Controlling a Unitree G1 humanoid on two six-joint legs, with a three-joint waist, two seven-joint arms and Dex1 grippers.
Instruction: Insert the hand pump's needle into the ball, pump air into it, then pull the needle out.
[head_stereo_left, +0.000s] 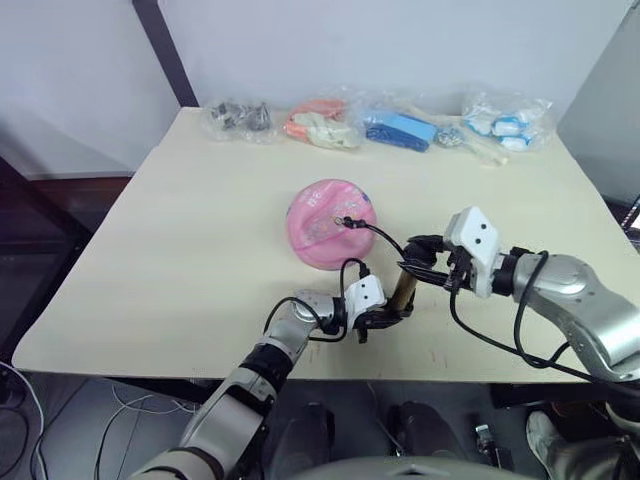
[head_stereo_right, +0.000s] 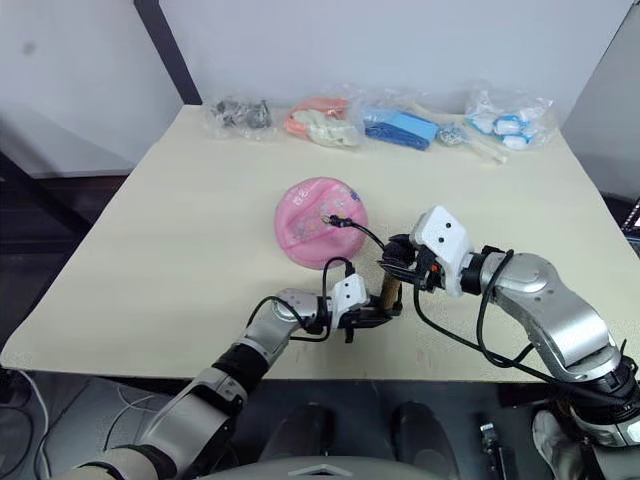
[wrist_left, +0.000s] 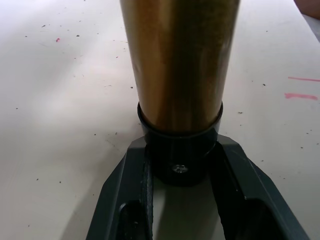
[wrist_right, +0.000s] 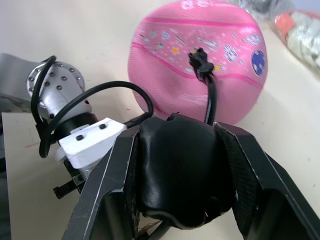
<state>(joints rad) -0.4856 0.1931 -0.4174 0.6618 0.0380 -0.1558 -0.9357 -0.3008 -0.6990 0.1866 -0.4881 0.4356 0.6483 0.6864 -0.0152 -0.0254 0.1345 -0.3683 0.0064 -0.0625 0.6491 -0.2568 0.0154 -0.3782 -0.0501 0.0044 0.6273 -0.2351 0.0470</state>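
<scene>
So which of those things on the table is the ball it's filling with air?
On the pale table, skip the row of clear bags along the far edge. The ball sits alone mid-table, just beyond both grippers: pink, round, with small prints and a thin black hose plugged into its top.

Cream rectangular tabletop (head_stereo_left: 180, 260): pink printed rubber ball (head_stereo_left: 330, 222) near its middle. Thin black hose (head_stereo_left: 385, 238) runs from a black needle fitting (head_stereo_left: 345, 221) on the ball's top down to a gold-barrelled hand pump (head_stereo_left: 403, 290), standing just before and right of the ball. Row of clear plastic bags of small items (head_stereo_left: 385, 125) along the far edge, well behind the ball.
</scene>
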